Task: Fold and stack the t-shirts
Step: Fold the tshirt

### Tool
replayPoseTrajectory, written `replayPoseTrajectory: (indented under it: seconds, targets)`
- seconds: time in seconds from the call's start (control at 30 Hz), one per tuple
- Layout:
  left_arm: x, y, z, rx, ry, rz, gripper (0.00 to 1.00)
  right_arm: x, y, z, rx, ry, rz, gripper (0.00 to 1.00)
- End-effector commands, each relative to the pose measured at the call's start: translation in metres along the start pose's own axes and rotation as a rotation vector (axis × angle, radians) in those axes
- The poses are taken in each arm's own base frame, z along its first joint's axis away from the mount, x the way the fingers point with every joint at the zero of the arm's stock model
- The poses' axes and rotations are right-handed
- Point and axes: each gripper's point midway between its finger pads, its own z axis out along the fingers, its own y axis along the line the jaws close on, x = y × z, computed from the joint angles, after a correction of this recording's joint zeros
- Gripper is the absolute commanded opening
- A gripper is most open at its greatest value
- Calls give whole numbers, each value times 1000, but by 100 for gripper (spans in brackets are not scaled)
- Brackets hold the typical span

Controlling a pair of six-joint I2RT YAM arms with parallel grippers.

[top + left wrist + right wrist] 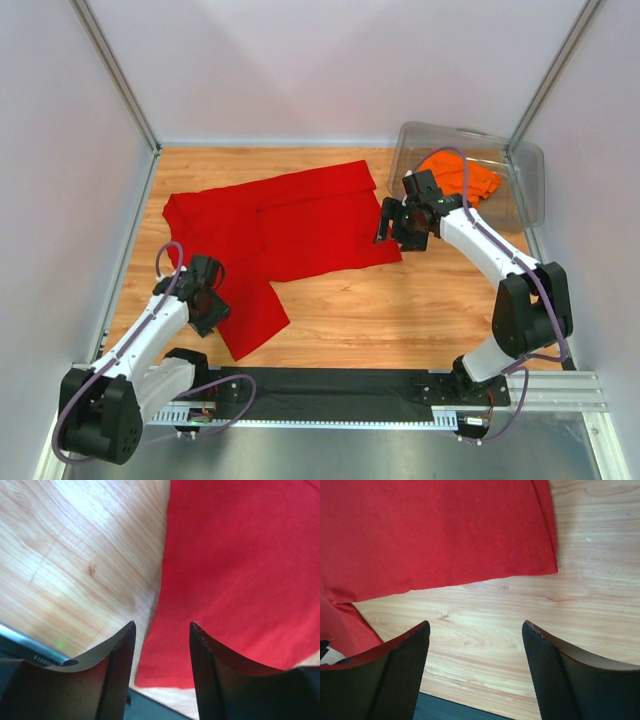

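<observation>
Only the top view gives us the whole layout. The red t-shirt (280, 225) lies spread over the middle and left of the bench (400, 310), with one flap reaching toward the near edge. The orange t-shirt (458, 175) sits crumpled inside the clear plastic bin (525, 195) at the far right corner. Neither wrist view takes in the orange cloth or the bin.

The left wrist view shows us the left jaws moderately apart and holding nothing. They sit over the edge of the red flap, where cloth meets bare wood, and we cannot tell whether they touch it.

In the right wrist view the right jaws are spread wide and hold nothing. They are over bare bench, with a corner of the red hem just beyond them.

From above, the right arm (490, 250) lies between the bin and the red cloth.
</observation>
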Motion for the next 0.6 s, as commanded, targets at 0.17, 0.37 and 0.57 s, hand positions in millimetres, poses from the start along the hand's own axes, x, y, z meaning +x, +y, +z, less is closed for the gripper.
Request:
replayPoseTrajectory:
  seconds: [0.17, 0.37, 0.57]
  targets:
    - [0, -1, 26, -13, -23, -82, 36, -16, -24, 4, 1, -49, 73, 75]
    - [-19, -12, 9, 40, -74, -53, 0, -4, -57, 27, 107, -11, 231, 61]
    - [-32, -23, -17, 112, -113, -11, 0, 4, -61, 51, 98, -15, 384, 42]
